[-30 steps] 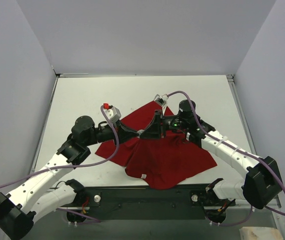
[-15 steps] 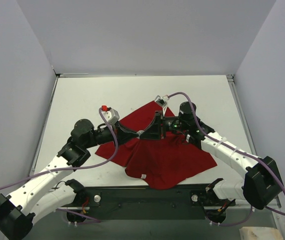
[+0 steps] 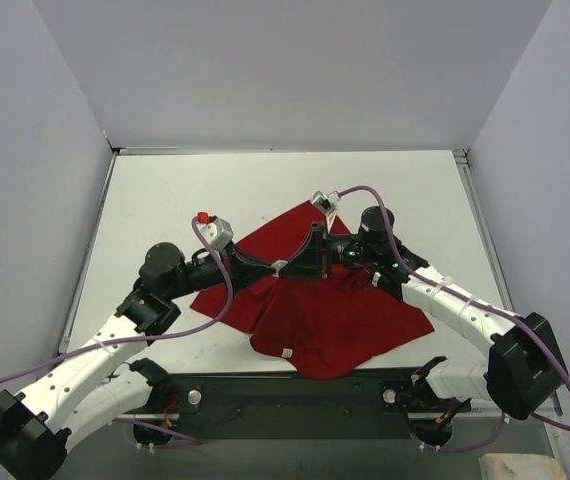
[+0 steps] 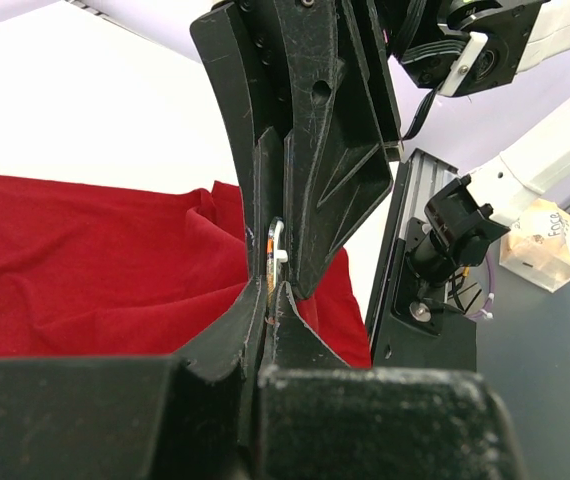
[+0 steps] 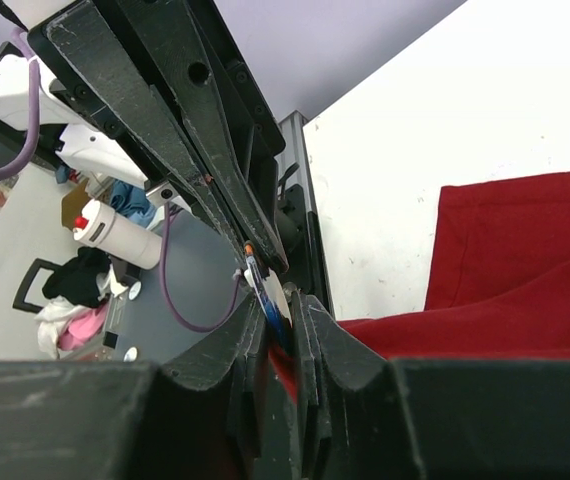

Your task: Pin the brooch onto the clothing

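Note:
The clothing, a red T-shirt [image 3: 340,310], lies crumpled on the white table [image 3: 165,200], its white neck label [image 3: 287,352] near the front edge. Both grippers meet tip to tip above its left part. The brooch [image 5: 270,290] shows edge-on as a thin disc with blue and orange, and in the left wrist view the brooch [image 4: 271,250] is a sliver with a white pin part. My right gripper [image 5: 287,312] is shut on it. My left gripper [image 4: 270,297] is shut on the brooch's other edge, facing the right fingers [image 4: 325,150].
Grey walls close in the table on three sides. The black base rail [image 3: 295,395] with both arm mounts runs along the near edge. Purple cables [image 3: 220,290] loop off both wrists. Bare table lies behind and to the left of the shirt.
The left wrist and forearm have drifted slightly left and back. Both grippers stay joined at the brooch, and the shirt has barely moved.

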